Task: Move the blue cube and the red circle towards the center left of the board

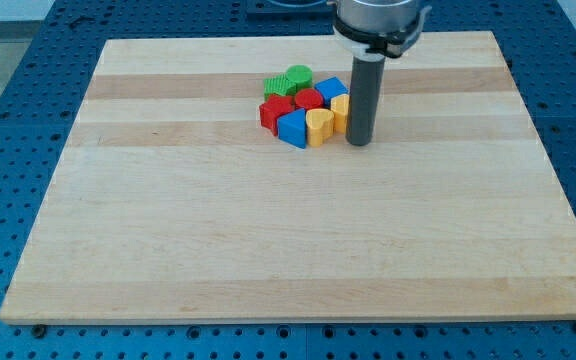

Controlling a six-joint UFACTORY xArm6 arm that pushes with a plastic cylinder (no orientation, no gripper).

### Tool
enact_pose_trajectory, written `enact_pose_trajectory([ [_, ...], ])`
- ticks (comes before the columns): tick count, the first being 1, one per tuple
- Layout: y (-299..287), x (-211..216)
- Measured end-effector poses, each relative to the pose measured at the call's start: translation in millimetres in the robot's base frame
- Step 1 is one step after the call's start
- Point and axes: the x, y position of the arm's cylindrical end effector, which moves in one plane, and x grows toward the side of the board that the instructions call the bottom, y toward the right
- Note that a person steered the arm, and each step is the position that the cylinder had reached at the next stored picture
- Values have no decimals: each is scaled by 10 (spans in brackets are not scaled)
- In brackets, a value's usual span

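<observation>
Board (pixel 298 240) pale wood with darker lengthwise bands; base (pixel 28 120) blue, dotted with holes; rod (pixel 361 100) dark grey, tip (pixel 359 143) likewise; green blocks (pixel 290 82); red circle (pixel 308 99); red block (pixel 273 113); blue cube (pixel 330 90); blue block (pixel 293 128); yellow heart (pixel 318 126); yellow block (pixel 339 112).

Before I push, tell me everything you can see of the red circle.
The red circle is a small, glossy, plastic-looking disc lying flat in the packed cluster near the board's top centre. Only its top shows. Green blocks crowd its upper left, a blue block its right, another red block its lower left. My tip stands apart, at the cluster's right edge.
</observation>
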Motion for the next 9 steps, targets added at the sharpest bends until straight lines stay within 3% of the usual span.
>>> enact_pose_trajectory([
  [1, 507, -30],
  [2, 746, -395],
  [4, -52, -938],
  [7, -355, -850],
  [9, -633, -423],
])
